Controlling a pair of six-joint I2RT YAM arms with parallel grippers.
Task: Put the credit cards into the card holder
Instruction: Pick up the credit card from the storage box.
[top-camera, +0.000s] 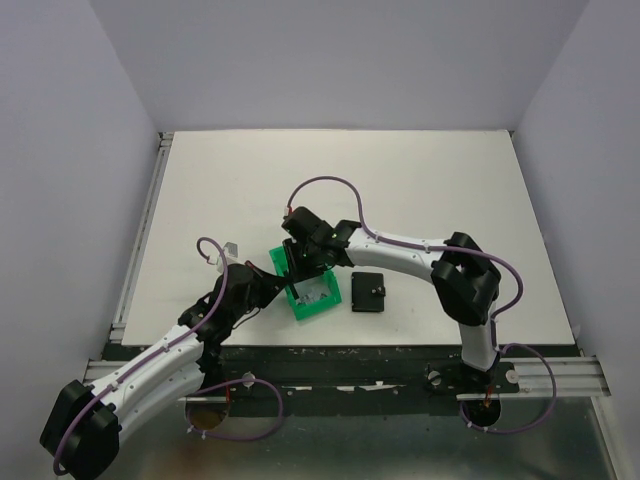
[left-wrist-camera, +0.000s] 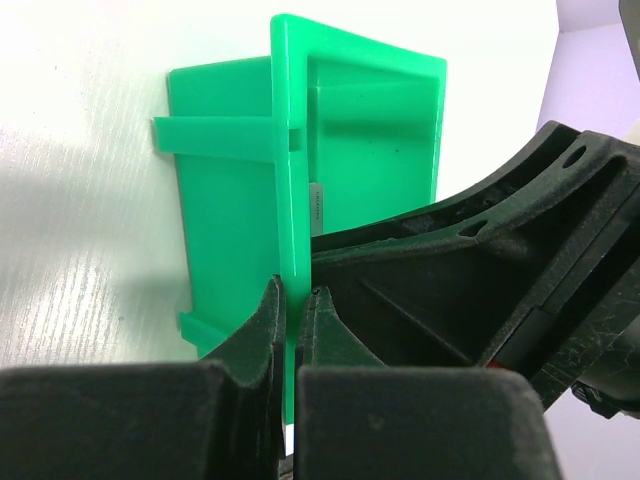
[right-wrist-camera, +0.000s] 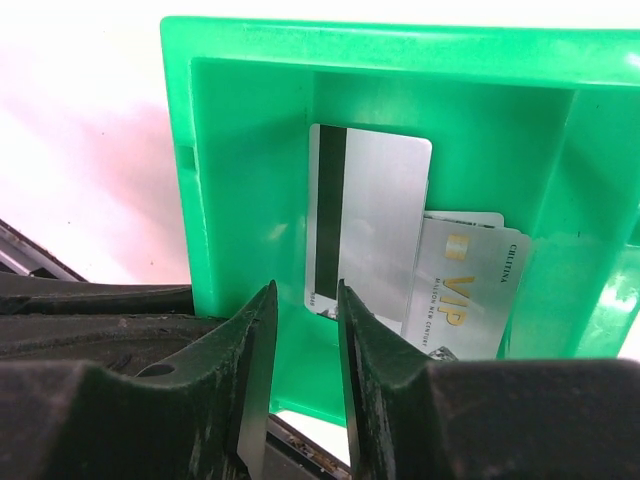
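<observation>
Green bin (right-wrist-camera: 250, 90), by the counter's (top-camera: 420, 180) near edge, is clamped at one wall by the closed left end effector (left-wrist-camera: 295, 300). The right end effector (right-wrist-camera: 304, 292) hangs inside it, jaws narrowly parted and empty. The credit cards (right-wrist-camera: 372, 215) lie just ahead of those tips, the silvery one's long axis pointing away, while the black card holder (top-camera: 369, 293) waits right of the bin.

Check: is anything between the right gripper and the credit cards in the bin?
Nothing visible. The right gripper, jaws open, points into the green bin, with the striped silver card straight ahead and the VIP card beside it. The left gripper only pinches the bin's wall.
</observation>
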